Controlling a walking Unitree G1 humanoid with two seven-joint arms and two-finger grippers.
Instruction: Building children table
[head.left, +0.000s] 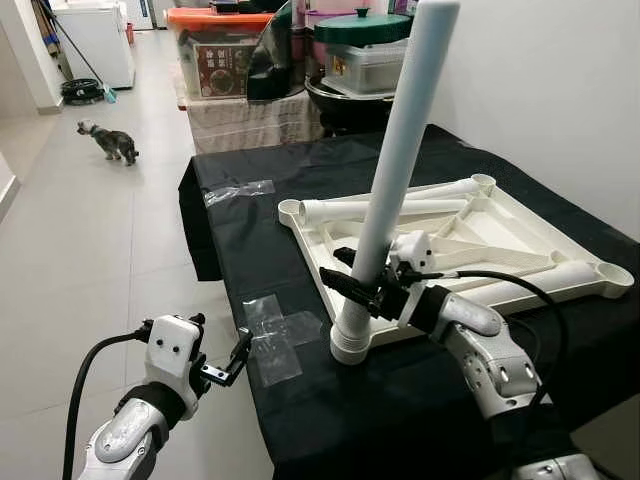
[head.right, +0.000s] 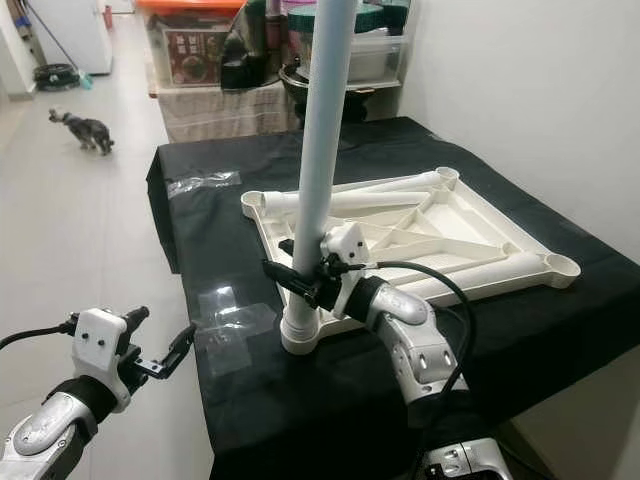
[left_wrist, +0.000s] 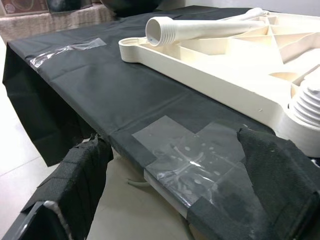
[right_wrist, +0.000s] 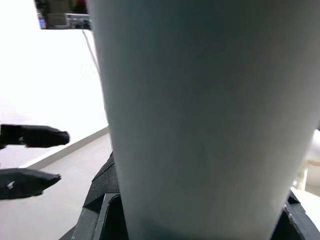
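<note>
A cream children's table top (head.left: 560, 285) lies upside down on the black-covered table (head.left: 300, 170). One long white leg (head.left: 400, 150) stands upright in the near left corner socket (head.left: 350, 347). My right gripper (head.left: 362, 283) is shut around this leg just above the socket; in the right wrist view the leg (right_wrist: 200, 115) sits close between the jaws. A second leg (head.left: 380, 208) lies loose on the top along its far edge, its threaded end (left_wrist: 160, 31) facing my left side. My left gripper (head.left: 232, 362) hangs open and empty just off the table's near left edge.
Clear tape patches (head.left: 272, 335) hold the black cloth at the near left edge and further back (head.left: 238, 190). Storage boxes and pots (head.left: 330, 55) are stacked beyond the table. A small dog (head.left: 112, 141) stands on the tiled floor at far left. A white wall runs along the right.
</note>
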